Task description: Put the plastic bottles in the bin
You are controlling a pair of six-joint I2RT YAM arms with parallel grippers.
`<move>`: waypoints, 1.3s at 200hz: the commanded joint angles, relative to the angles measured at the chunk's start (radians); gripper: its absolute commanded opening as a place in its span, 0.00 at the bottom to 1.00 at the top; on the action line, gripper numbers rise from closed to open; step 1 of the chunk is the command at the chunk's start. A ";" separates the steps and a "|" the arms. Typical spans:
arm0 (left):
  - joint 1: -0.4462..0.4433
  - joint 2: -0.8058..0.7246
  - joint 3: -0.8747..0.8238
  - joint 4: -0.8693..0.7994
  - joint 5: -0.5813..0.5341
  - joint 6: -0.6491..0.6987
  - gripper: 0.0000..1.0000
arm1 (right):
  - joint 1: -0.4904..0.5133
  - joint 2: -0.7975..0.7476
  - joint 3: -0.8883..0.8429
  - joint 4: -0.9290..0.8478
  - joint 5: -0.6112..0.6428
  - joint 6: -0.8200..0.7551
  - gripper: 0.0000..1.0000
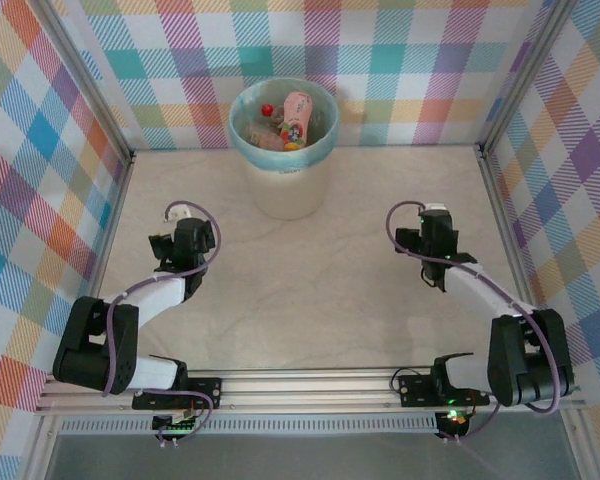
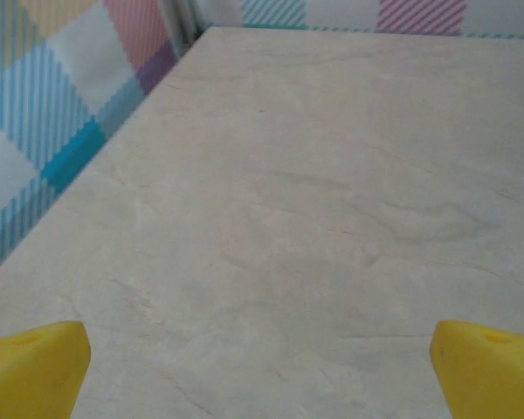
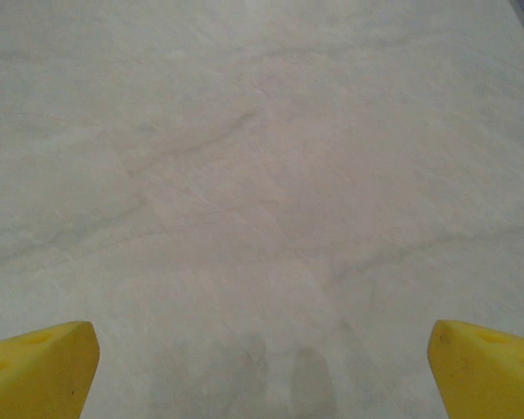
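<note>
The round cream-white bin (image 1: 283,190) with a teal liner over its rim stands at the back middle of the table. Plastic bottles lie inside it: a pink one (image 1: 297,115) on top, and a red cap (image 1: 267,109) beside it. My left gripper (image 1: 183,212) hangs over the table at the left, well short of the bin. Its yellow fingertips (image 2: 31,371) stand wide apart with bare tabletop between them. My right gripper (image 1: 436,211) hovers at the right. Its yellow fingertips (image 3: 35,367) are also spread wide, and nothing is between them.
Checked fabric walls with metal posts (image 1: 115,130) close the table on the left, back and right. The marbled tabletop (image 1: 320,290) runs between the two arms. The arm bases sit on the aluminium rail (image 1: 310,385) at the near edge.
</note>
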 commanded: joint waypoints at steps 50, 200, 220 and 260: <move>0.037 -0.008 0.003 0.010 0.273 0.087 1.00 | -0.110 0.070 -0.265 0.694 -0.190 -0.026 0.96; 0.123 0.195 -0.100 0.359 0.503 0.057 1.00 | -0.196 0.219 -0.190 0.670 -0.351 0.015 1.00; 0.124 0.195 -0.100 0.359 0.502 0.057 1.00 | -0.196 0.217 -0.190 0.668 -0.350 0.015 1.00; 0.123 0.194 -0.100 0.361 0.503 0.058 1.00 | -0.197 0.218 -0.190 0.669 -0.350 0.015 1.00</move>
